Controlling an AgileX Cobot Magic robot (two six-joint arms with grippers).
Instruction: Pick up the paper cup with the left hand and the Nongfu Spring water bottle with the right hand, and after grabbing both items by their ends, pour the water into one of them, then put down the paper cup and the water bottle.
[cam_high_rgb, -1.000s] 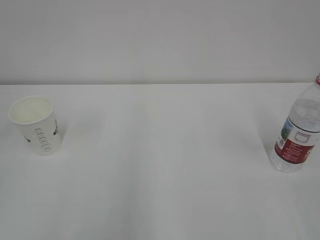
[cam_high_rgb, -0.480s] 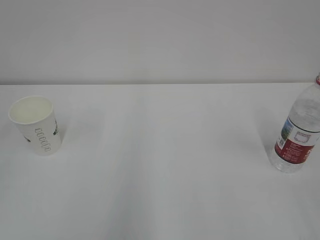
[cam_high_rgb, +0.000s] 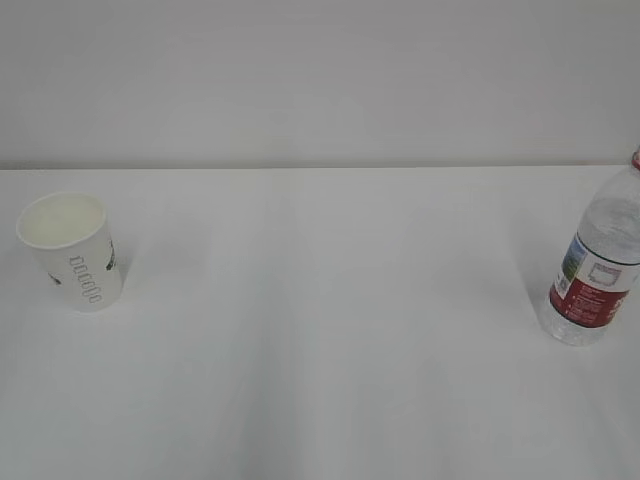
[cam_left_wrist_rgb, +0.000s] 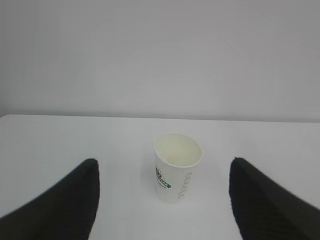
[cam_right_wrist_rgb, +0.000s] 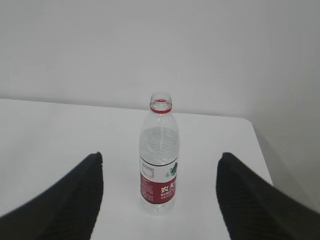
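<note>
In the exterior view, a small white tapered paper cup with dark lettering down its side stands upright near the left edge of the plain white counter, mouth open and its cream inside showing no liquid. Well apart from the cup, at the far right of the counter, stands a clear plastic water bottle with a red-and-white label and a red neck ring, cut off at the top by the picture's edge; neither arm shows here. The left wrist view adds what that view lacks: the left end effector, seen only as two black fingers spread wide at the bottom corners, open and holding nothing. The cup stands upright between and beyond them, untouched, and here a green-black mark shows on its side beside the grey lettering. The right wrist view gives the whole bottle: uncapped at its open mouth, red ring below, water reaching to roughly the shoulder, white characters on the red label. It stands upright, clear of the right end effector, whose black fingers also stand wide apart and empty.
</note>
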